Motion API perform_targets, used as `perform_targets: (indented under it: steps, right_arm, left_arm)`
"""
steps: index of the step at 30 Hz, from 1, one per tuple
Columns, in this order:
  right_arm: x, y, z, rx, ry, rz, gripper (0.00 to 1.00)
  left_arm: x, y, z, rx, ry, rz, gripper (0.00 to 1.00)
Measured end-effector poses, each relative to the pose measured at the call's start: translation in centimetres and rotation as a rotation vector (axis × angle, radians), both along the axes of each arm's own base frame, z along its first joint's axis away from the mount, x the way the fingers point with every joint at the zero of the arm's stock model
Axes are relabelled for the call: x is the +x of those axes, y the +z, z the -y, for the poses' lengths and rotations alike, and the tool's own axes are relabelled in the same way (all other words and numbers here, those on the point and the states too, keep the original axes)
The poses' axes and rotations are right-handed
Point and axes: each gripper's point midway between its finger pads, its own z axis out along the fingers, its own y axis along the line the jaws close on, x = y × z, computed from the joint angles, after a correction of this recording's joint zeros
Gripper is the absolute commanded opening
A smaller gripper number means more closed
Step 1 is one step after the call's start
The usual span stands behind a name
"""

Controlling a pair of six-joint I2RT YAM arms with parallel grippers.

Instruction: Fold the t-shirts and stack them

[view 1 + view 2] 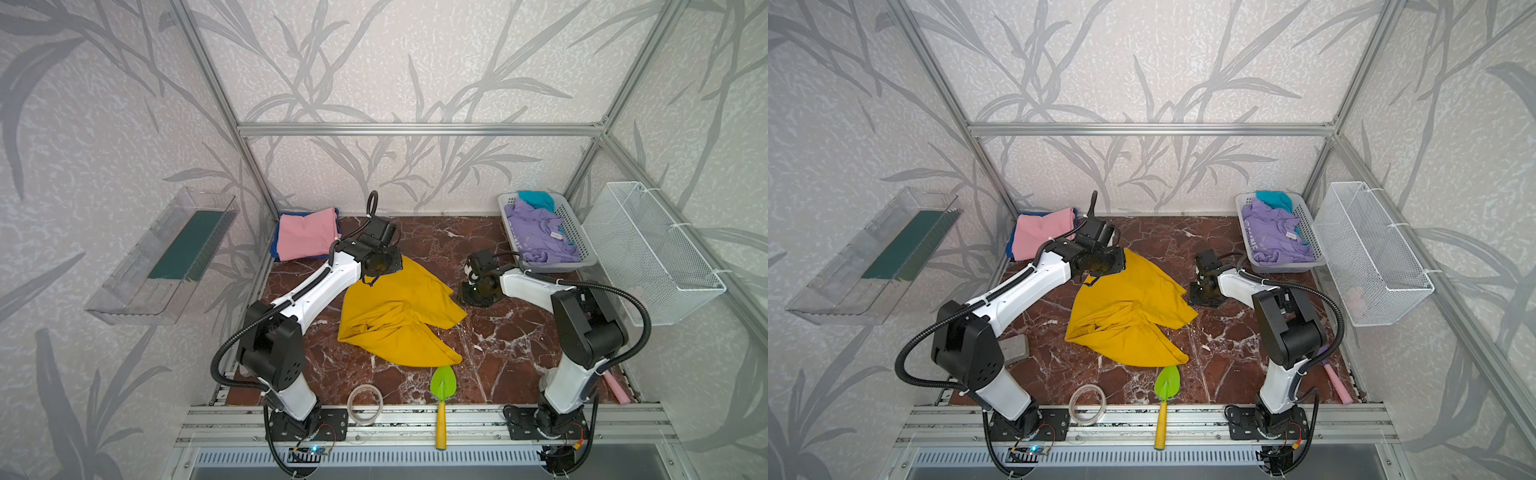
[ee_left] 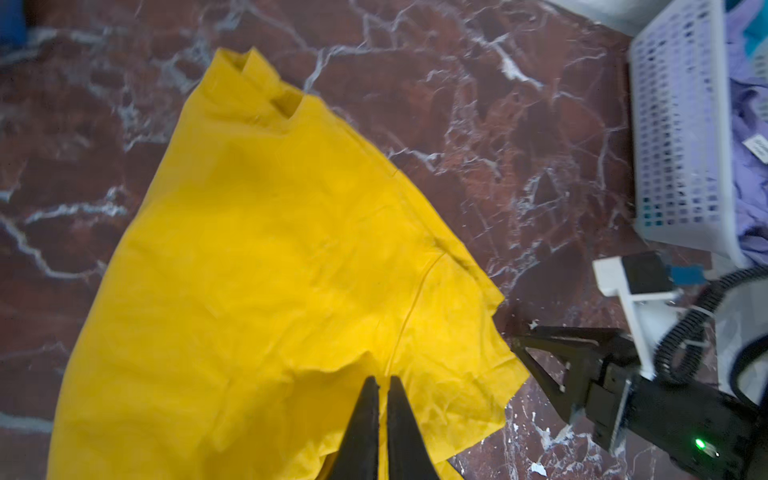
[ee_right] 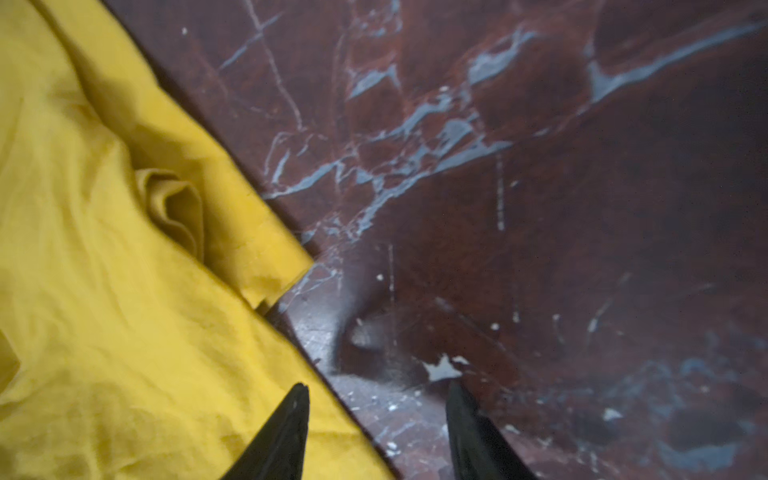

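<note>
Left wrist view is showing the left gripper hanging over the yellow t-shirt with its jaws nearly together, only a thin slit between them, and I cannot tell whether any cloth is being pinched. That t-shirt is lying crumpled in the middle of the worktop. The right gripper is standing with its jaws apart, straddling the cloth's edge.
</note>
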Motion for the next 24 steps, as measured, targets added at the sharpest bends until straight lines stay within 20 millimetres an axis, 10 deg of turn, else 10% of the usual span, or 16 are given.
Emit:
perform_targets:
  steps: [9, 16, 19, 24]
  right_arm:
    - [-1.3, -0.2, -2.4, 0.024, 0.036, 0.012, 0.41]
    - [-3.4, -0.4, -4.9, 0.036, 0.080, 0.004, 0.02]
    - [-3.6, -0.1, -5.9, 0.065, 0.079, 0.002, 0.00]
    - [0.1, 5.1, -8.3, 0.118, 0.080, 0.093, 0.00]
  left_arm:
    - [-1.9, 2.2, -1.9, -0.037, 0.039, 0.050, 0.40]
    - [-3.9, 1.6, -2.6, -0.061, 0.038, 0.041, 0.40]
    - [-5.2, 0.9, -3.3, -0.056, 0.041, 0.028, 0.40]
    - [-6.8, 2.0, -4.0, -0.078, 0.037, 0.061, 0.41]
